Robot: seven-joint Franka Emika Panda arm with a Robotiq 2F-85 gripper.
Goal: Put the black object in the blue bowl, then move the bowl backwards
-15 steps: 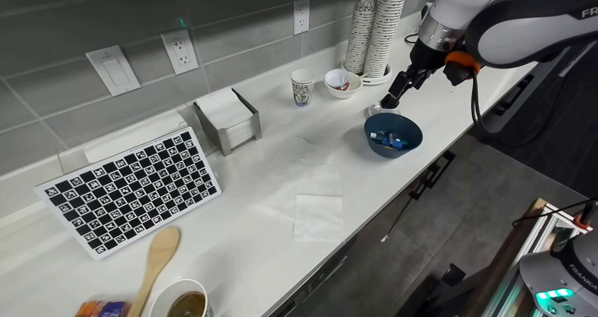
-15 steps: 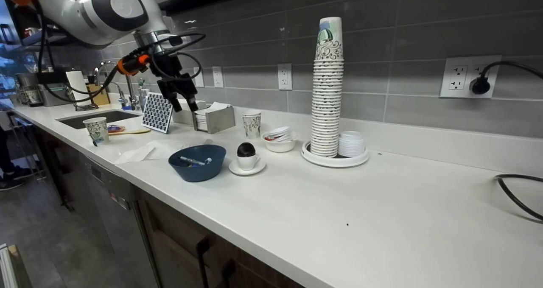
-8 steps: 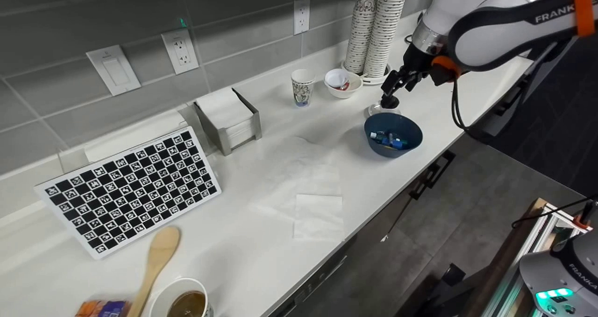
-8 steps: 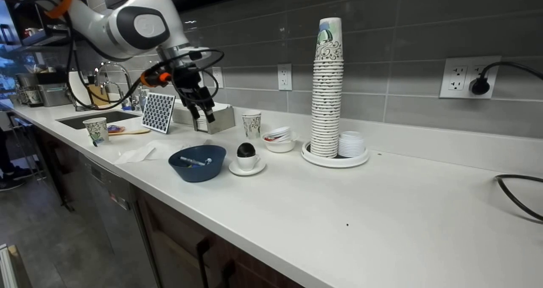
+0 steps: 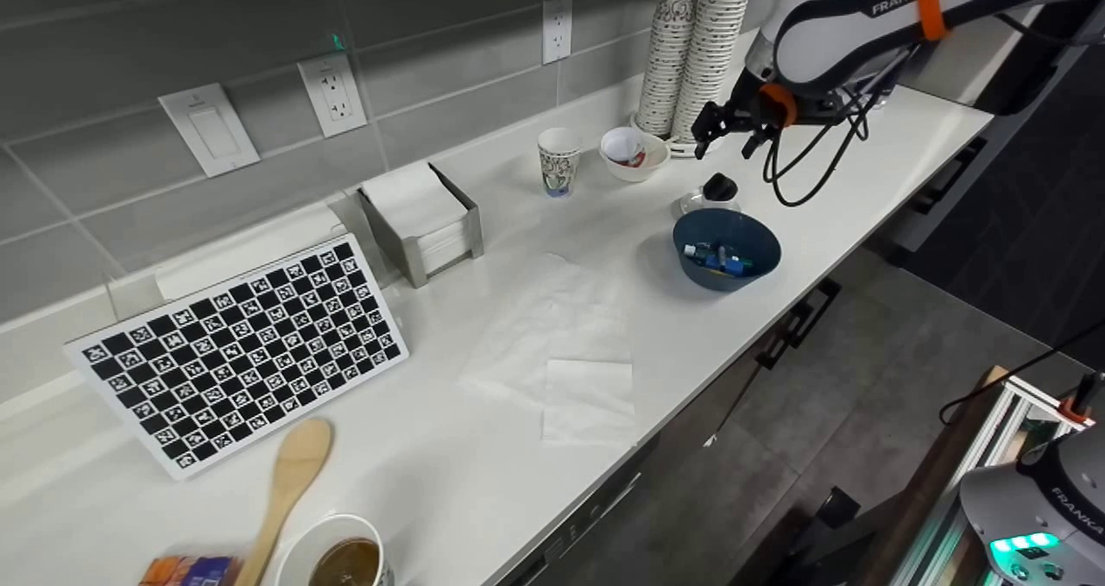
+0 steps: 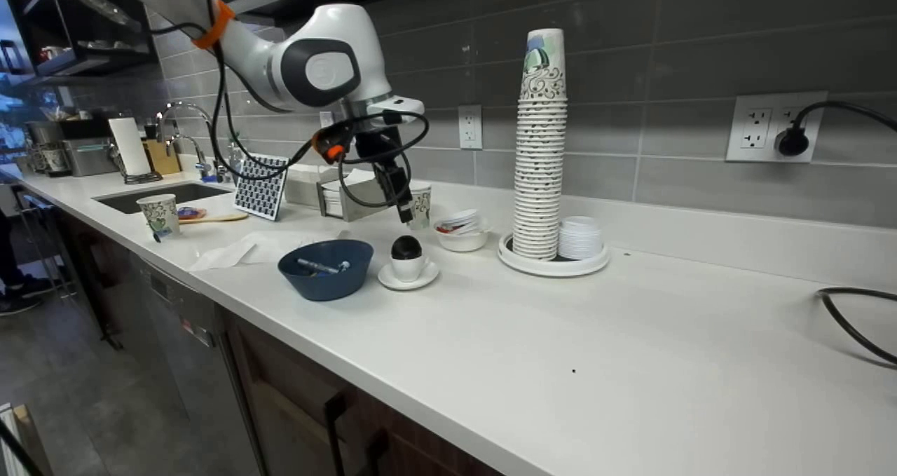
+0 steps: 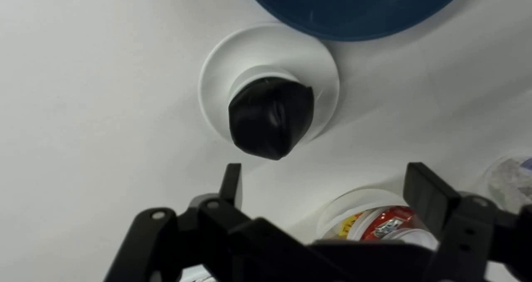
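My gripper [image 7: 326,178] holds nothing, jaws wide apart. Ahead in the wrist view: black object [image 7: 270,118], seated in the white cup [image 7: 262,72] on its saucer [image 7: 305,51], blue bowl [image 7: 357,20] just beside. Glossy, creased surface; I'd guess light and slippery (can't tell if soft). I'd pinch the bulge sides, above the cup rim, gently.

1 blue bowl [image 6: 324,287], 1 small white bowl [image 6: 462,242], 1 white cup [image 6: 407,271], 1 saucer [image 7: 266,45], 1 black obj [image 7: 268,118]. Gripper [image 7: 328,186] x1, w/ 2 fingers [image 7: 432,201]. Tall cup stacks [image 5: 665,77] x2, plus 1 cup [image 5: 321,536] w/ brown liquid [image 5: 347,564]. 1 wooden spoon [image 5: 298,465], 1 checkered board [image 5: 242,353], 1 napkin box [image 5: 393,236]. Bits [image 5: 732,265] in blue bowl: >1, can't tell exact no. tbh.
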